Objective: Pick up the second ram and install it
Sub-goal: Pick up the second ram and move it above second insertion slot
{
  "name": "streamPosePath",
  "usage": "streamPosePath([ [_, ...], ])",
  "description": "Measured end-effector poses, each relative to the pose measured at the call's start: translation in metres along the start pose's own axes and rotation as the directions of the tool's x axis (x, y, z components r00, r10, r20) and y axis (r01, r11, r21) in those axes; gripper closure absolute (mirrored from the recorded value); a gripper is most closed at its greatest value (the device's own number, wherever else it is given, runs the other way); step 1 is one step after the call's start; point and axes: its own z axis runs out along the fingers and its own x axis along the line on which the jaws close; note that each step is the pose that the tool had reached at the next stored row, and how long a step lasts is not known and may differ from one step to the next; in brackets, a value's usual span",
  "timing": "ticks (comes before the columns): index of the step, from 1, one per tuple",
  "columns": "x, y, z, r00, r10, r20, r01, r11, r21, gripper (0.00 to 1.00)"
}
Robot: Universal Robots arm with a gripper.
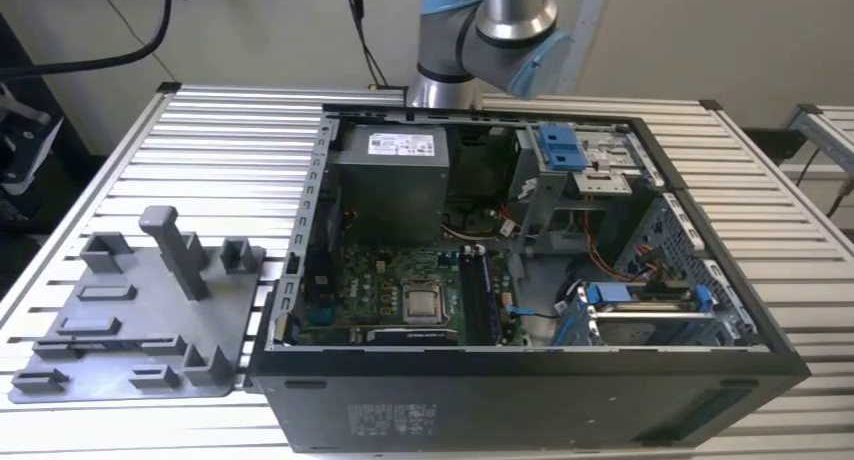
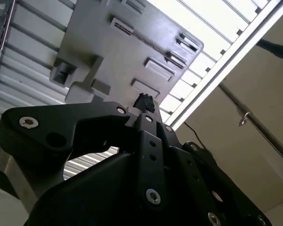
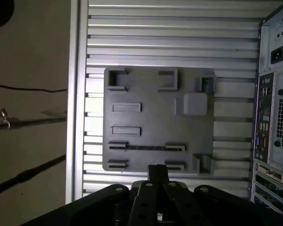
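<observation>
In the first wrist view the second ram (image 3: 146, 147) shows as a thin dark strip standing on edge between two holders of the grey plastic tray (image 3: 155, 117). My gripper (image 3: 158, 172) hangs well above the tray's edge, a little off the ram and apart from it. Its fingers meet in one tip, shut with nothing in them. The second wrist view has the same black gripper (image 2: 144, 101) in front of the tray (image 2: 132, 42). In the exterior view the tray (image 1: 134, 320) lies at the left of the open computer case (image 1: 534, 380), where the green motherboard (image 1: 387, 290) lies flat.
The arm (image 1: 487, 30) rises behind the case. Inside the case are a grey power supply (image 1: 387, 180), blue drive brackets (image 1: 561, 145) and loose cables. A tall post (image 1: 174, 250) stands up from the tray. The slatted metal table (image 1: 200, 160) ends at a rail (image 3: 75, 94).
</observation>
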Motion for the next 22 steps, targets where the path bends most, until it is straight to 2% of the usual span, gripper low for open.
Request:
streamPosePath([
  [6,0.0000,0.0000,0.0000,0.9981,-0.062,-0.0031,0.062,0.9981,0.0017,0.89],
  [12,0.0000,0.0000,0.0000,0.9909,-0.135,-0.0068,0.135,0.9909,0.0032,0.89],
  [17,0.0000,0.0000,0.0000,0.9782,-0.207,-0.0107,0.207,0.9782,0.0045,0.89],
  [22,0.0000,0.0000,0.0000,0.9598,-0.280,-0.0148,0.280,0.9599,0.0055,0.89],
])
